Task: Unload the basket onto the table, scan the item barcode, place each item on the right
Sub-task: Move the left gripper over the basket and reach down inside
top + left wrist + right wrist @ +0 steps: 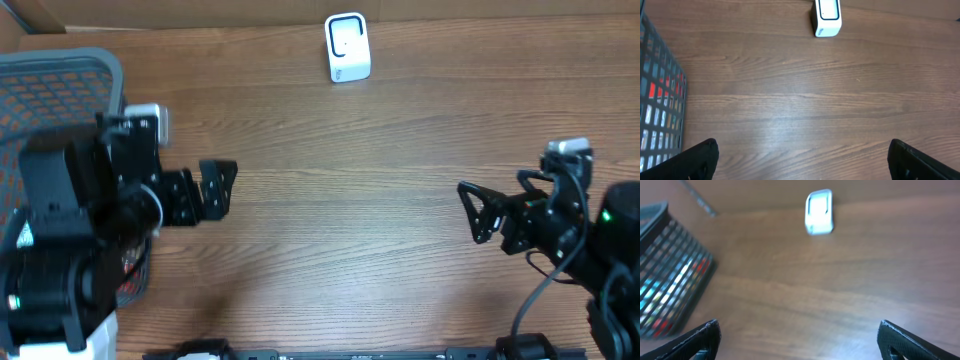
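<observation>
You are working over a brown wood-grain bench (350, 260), with a grey mesh basket (60, 70) sitting at its left edge. Your left tool (225, 188) is hanging released just beside the basket, jaws spread wide and gripping nothing. Your right tool (472, 212) is gaping just as wide, empty, over the right side. The white scanner (347, 47) is standing at the far edge, well apart from both tools. Coloured goods (655, 90) are showing through the basket mesh, too hidden to identify.
</observation>
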### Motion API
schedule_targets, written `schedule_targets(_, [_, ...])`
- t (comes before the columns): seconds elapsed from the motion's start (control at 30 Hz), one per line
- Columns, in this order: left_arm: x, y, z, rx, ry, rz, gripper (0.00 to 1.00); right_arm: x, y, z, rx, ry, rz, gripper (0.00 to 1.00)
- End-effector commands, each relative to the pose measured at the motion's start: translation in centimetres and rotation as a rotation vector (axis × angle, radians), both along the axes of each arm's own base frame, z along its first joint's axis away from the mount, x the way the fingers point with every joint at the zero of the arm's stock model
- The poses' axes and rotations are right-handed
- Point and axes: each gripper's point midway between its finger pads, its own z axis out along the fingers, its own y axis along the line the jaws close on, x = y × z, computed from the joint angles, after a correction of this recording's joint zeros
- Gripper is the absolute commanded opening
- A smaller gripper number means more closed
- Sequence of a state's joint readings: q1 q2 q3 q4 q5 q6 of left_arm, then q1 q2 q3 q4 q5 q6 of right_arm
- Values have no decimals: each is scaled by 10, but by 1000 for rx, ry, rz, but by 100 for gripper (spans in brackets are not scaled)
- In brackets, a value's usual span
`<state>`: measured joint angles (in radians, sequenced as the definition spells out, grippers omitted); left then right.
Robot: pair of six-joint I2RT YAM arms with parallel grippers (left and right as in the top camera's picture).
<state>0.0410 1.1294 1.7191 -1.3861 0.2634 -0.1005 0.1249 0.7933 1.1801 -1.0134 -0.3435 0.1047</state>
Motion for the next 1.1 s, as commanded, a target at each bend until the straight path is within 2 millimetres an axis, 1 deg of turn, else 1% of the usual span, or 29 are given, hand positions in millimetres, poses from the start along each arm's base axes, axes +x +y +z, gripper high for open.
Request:
schedule_targets(0.0, [5,-3,9,-9,-13,-23,99,-10,27,9,94,28,153,100])
schedule_targets(0.07, [9,-3,7,-9,-8,-24,100,-13,34,9,121,42,195,100])
schedule_targets(0.23, [14,-1,3,15,2,-40,100,-9,33,7,115,46,187,100])
schedule_targets(0.3, [16,7,0,50,8,-10,100,-7,30,5,102,49,167,100])
schedule_targets(0.37, [19,24,-1,86,16,74,100,-5,27,2,89,56,149,100])
schedule_targets(0.47, [21,56,3,113,10,209,100,-6,25,-1,78,70,133,100])
schedule_targets(0.53, [22,79,7,107,0,291,100,-7,24,-3,78,80,132,100])
schedule_targets(0.57, [21,94,10,101,-9,344,100,-7,24,-4,77,84,132,100])
schedule_targets(0.67, [17,129,15,67,-30,465,100,-9,24,-6,77,96,132,100])
schedule_targets(0.8, [6,168,13,-16,-30,620,100,-11,24,-9,75,115,130,100])
schedule_targets(0.9, [2,195,2,-44,9,713,100,-13,23,-11,75,127,130,100])
schedule_targets(0.97, [4,208,-12,-64,57,743,100,-14,23,-13,74,135,129,100])
schedule_targets(1.07, [5,226,-39,-101,165,804,100,-15,23,-13,73,139,129,100])
